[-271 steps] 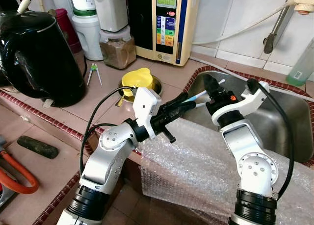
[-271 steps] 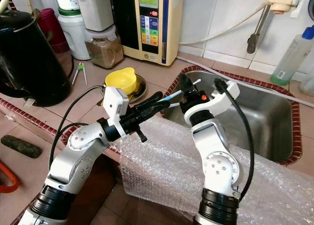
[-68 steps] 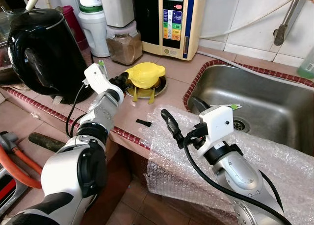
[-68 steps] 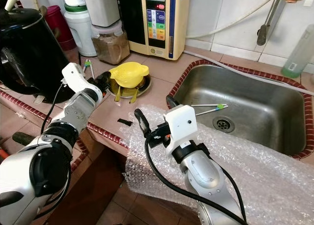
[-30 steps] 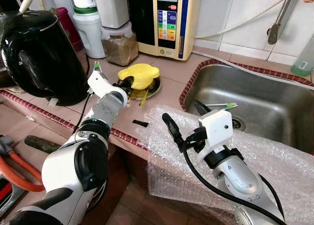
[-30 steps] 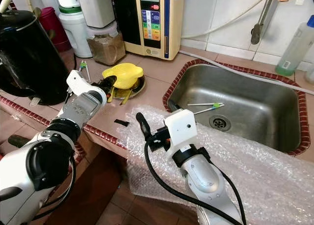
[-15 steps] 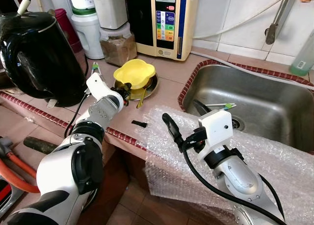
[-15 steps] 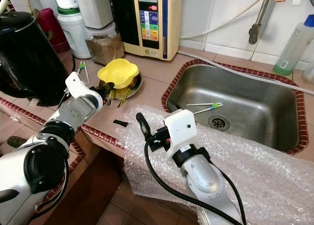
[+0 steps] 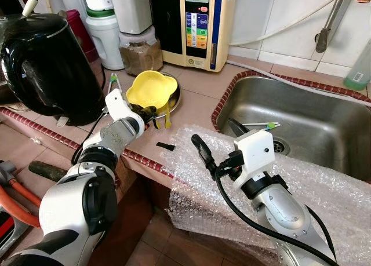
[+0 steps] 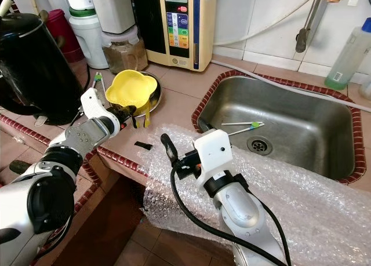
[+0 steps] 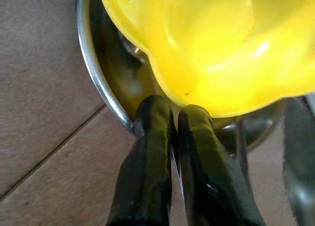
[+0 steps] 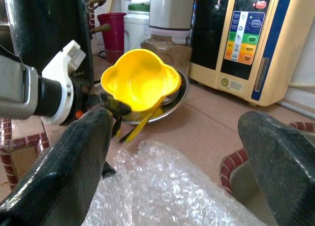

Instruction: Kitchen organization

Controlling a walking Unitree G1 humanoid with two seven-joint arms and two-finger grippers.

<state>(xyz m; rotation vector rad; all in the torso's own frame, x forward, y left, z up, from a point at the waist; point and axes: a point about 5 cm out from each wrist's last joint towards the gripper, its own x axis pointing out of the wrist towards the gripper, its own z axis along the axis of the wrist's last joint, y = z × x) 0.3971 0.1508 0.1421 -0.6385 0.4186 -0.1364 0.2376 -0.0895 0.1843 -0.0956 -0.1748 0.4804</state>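
Yellow bowl [image 9: 152, 87] being tipped up from the steel dish [image 11: 106, 83].
Its near rim is being pinched by the left hand [image 11: 173, 121]; the right hand [image 9: 215, 144] is being kept released at four o'clock over bubble wrap [image 9: 301, 190].

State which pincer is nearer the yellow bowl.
Left. The left pincer is shut on the yellow bowl's rim; the right pincer hangs open over the bubble wrap, well apart.

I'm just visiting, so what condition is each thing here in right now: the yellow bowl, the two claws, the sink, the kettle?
Yellow bowl: tipped up, pinched at its rim.
Left gripper: shut on the yellow bowl.
Right gripper: open, over the bubble wrap.
Sink: dry-looking, chopsticks lying inside.
Black kettle: upright, lid closed.
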